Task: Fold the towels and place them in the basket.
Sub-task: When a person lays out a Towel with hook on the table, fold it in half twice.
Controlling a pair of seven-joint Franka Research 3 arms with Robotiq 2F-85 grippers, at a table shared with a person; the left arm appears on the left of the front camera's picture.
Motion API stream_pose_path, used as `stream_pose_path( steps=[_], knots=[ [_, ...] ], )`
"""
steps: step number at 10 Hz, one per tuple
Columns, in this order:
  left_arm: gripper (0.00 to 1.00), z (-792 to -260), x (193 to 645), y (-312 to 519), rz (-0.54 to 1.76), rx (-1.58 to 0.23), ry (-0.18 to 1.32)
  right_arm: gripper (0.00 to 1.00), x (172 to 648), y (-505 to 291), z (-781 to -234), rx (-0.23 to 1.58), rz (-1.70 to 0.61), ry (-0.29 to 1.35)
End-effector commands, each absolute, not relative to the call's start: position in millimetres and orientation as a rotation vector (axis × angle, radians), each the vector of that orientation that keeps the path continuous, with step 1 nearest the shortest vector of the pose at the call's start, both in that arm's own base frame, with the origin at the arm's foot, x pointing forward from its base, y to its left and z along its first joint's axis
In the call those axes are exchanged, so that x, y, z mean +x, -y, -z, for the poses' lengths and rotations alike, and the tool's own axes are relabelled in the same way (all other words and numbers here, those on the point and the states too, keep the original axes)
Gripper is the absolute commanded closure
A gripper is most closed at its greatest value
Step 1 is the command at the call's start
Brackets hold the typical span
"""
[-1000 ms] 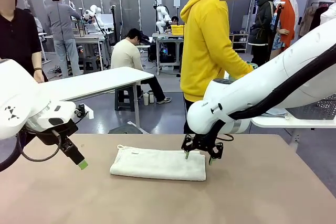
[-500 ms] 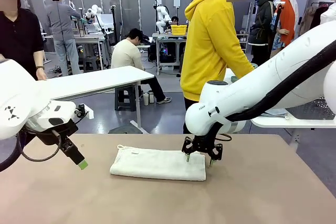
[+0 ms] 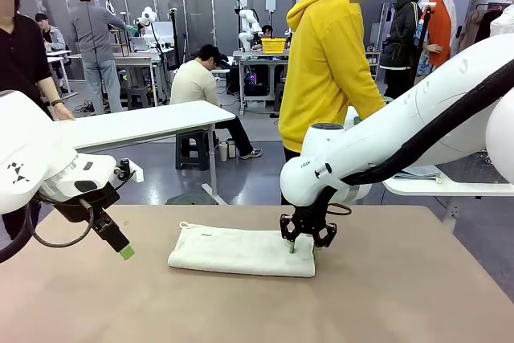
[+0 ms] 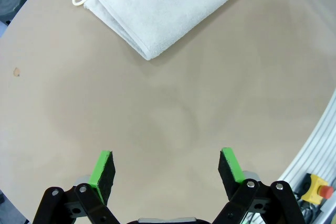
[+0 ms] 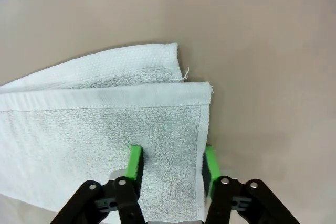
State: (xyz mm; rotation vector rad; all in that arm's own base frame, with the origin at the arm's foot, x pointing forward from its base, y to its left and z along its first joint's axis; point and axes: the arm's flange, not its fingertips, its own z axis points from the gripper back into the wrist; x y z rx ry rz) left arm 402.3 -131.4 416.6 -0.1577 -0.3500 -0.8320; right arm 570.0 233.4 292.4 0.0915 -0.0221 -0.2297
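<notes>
Since the folded towel (image 3: 241, 251) lies mid-table (image 3: 401, 295), prob. due 1 more fold, right gripper (image 3: 302, 246) pinches its end nearest the right edge; left gripper (image 4: 167, 167) hangs spread, empty, by the left edge.

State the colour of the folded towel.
The towel is pale grey-white; the right wrist view shows it best.

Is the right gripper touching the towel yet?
Touching. The right wrist view shows the right gripper down on the towel: one green pad presses into the pile, the other sits against its end edge.
</notes>
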Motion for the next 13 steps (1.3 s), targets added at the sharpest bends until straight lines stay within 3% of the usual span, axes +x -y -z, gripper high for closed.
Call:
stream_pose_path(
  steps=[1, 9, 13],
  knots=[
    [0.0, -417.6, 406.2, 133.2, 0.824, -0.164, 0.358, 1.0, 574.0, -244.3, -288.8, 0.041, 0.254, 0.031],
    [0.0, -417.6, 406.2, 133.2, 0.824, -0.164, 0.358, 1.0, 568.1, -244.5, -288.2, 0.036, 0.229, 0.036],
    [0.0, -417.6, 406.2, 133.2, 0.824, -0.164, 0.358, 1.0, 549.0, -219.6, -343.4, -0.222, 0.037, 0.114]
  ],
)
